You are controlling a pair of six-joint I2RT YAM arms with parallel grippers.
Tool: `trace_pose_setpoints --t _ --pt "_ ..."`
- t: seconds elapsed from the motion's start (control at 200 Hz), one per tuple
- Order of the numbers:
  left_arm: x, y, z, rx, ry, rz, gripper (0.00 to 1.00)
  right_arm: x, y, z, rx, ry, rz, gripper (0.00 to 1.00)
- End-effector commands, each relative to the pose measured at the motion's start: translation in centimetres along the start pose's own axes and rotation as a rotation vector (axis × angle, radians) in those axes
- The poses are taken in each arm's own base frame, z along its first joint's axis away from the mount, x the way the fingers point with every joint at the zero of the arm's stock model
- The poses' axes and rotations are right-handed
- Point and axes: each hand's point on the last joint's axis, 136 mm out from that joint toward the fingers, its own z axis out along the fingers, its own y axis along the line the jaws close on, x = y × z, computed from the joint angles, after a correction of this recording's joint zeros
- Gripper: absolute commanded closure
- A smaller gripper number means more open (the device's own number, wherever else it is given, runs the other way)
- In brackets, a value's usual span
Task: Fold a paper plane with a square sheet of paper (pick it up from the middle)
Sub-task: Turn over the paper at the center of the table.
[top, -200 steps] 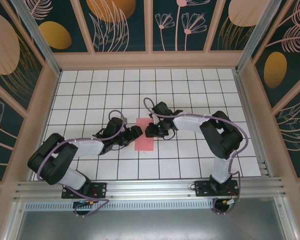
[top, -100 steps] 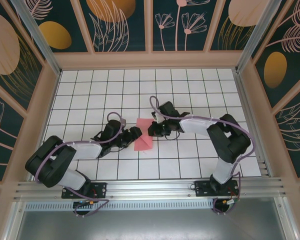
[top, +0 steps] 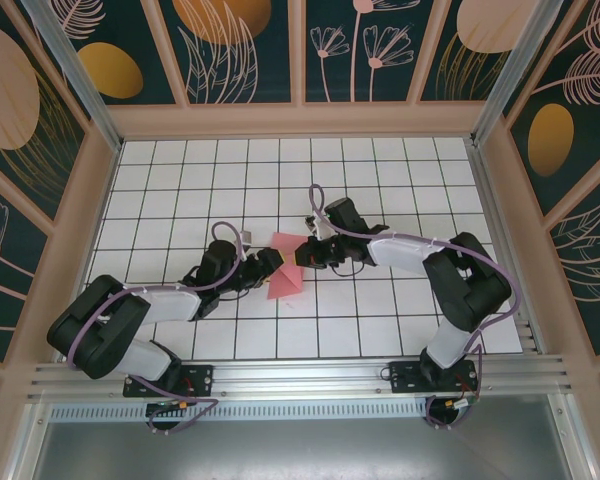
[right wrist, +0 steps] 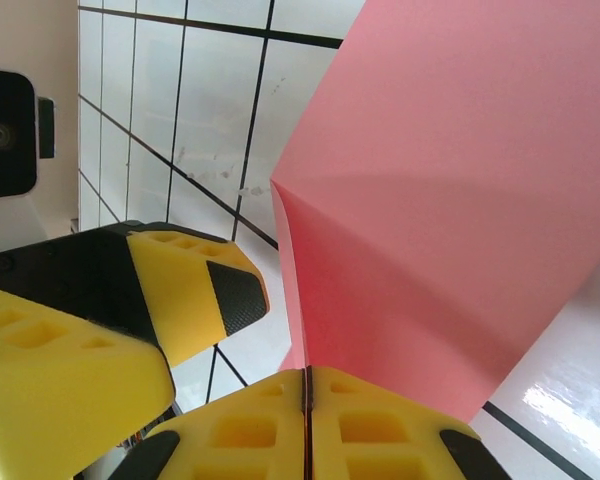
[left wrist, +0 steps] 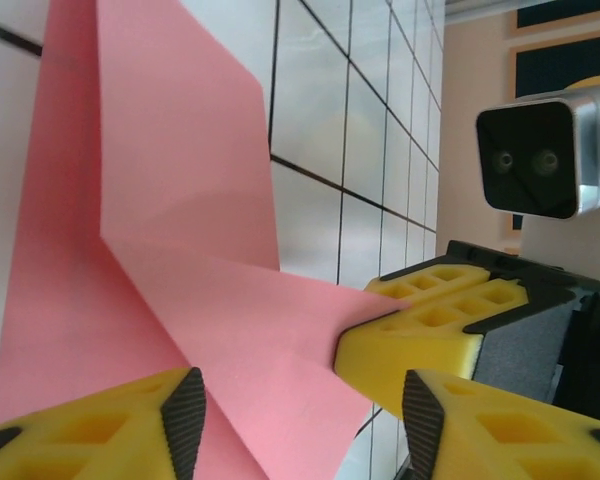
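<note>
The pink square sheet of paper (top: 286, 268) lies mid-table, bent upward along a crease, one side raised. My right gripper (top: 305, 252) is shut on its right edge; in the right wrist view the closed fingers (right wrist: 305, 425) pinch the paper (right wrist: 440, 200). From the left, my left gripper (top: 271, 263) stands open at the sheet's left side. In the left wrist view its fingertips (left wrist: 295, 420) straddle the paper (left wrist: 180, 250), with the right gripper's yellow fingers (left wrist: 430, 335) clamped on the far corner. A paper plane is not yet folded.
The white grid table (top: 380, 180) is ringed by a wooden frame and patterned walls (top: 300, 50). A metal rail (top: 280, 375) runs along the near edge by the arm bases. The two grippers are nearly touching over the sheet. The right wrist's camera (left wrist: 545, 150) faces my left gripper.
My right gripper has shut on the sheet's right edge and moved up, raising that side into a bend. My left gripper has narrowed and edged toward the paper.
</note>
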Motion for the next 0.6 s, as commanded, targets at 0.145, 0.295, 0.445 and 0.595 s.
trace_pose_setpoints --t 0.145,0.295,0.445,0.595 --pt "0.1 0.1 0.6 0.026 0.013 0.01 0.46 -0.2 0.7 -0.8 -0.042 -0.018 0.005 0.91" --pt "0.0 1.2 0.5 -0.023 0.004 0.001 0.36 -0.5 0.5 -1.1 -0.044 -0.03 0.016 0.91" --pt "0.0 0.8 0.8 -0.002 0.009 0.005 0.39 -0.4 0.7 -1.2 -0.054 -0.028 0.018 0.91" --pt "-0.2 -0.3 1.4 0.06 0.021 0.005 0.52 -0.3 0.8 -1.2 -0.064 -0.026 0.021 0.91"
